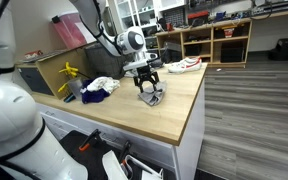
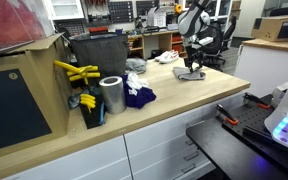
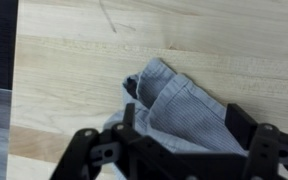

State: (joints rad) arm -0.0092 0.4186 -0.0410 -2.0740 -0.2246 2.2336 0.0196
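Tool low over a grey cloth

Robot arm reaches down to the table (image 1: pixel 179 115), which has a pale wood top. The tool (image 1: pixel 149 90) hangs right over a grey cloth (image 1: pixel 153 98) that lies in a small crumpled heap near the middle of the table. Both exterior views show the tool (image 2: pixel 192 68) very low, just on top of the grey cloth (image 2: pixel 191 75).

In the wrist view the grey cloth (image 3: pixel 179 100) is folded and bunched up, with one corner pointing up and to the left. The tool (image 3: pixel 184 122) has its two black fingers (image 3: pixel 239 122) spread apart, one on each side of the heap. The cloth sits in the gap between them. The jaws are open and are not squeezing the cloth. I cannot tell if the fingers touch it.

Other things lie well apart from the grey cloth. A blue cloth (image 2: pixel 139 97) and a white cloth (image 1: pixel 104 85) lie together farther along the table. Next to the blue cloth stands a shiny metal can (image 2: pixel 111 95), upright. Some yellow things (image 2: pixel 76 72) stick out just behind the can. A pair of white shoes (image 1: pixel 187 65) rests near the far edge of the table.
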